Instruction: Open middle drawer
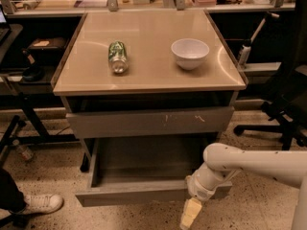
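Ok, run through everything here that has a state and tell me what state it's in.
middle drawer: pulled out, tray showing, nothing seen inside.
scratched drawer front: pushed in.
can: lying on its side on the tabletop.
bowl: upright, looks empty.
pincer: low at the open drawer's front right corner, pointing down.

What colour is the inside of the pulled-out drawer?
Plain grey drawer interior, in the camera view; the tool is at its front panel, right side.
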Controlling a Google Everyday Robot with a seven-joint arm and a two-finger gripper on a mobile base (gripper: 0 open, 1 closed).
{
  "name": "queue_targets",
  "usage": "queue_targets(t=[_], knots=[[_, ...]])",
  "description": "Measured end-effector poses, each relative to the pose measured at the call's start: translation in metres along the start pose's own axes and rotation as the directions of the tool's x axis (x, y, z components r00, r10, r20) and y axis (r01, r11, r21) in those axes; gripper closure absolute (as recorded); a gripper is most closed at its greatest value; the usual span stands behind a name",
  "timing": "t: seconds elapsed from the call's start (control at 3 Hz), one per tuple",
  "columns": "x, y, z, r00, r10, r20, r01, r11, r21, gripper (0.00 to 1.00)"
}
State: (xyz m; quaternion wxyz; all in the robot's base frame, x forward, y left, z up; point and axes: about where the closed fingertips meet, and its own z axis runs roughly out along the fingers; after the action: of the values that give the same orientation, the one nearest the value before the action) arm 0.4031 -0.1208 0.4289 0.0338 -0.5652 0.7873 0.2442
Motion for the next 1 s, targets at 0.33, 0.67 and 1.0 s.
queue_targets(t=[0.33,0.67,1.0], knots=[[-0.001,0.001,-0.003,1.000,0.000,0.000,0.000,1.0000,0.000,0.00],[0.007,0.010,-0.002,1.000,-0.001,0.009,0.001,1.0000,0.004,0.00],[0.005,0.011,-0.004,1.000,-0.003,0.013,0.003,1.0000,0.006,0.00]])
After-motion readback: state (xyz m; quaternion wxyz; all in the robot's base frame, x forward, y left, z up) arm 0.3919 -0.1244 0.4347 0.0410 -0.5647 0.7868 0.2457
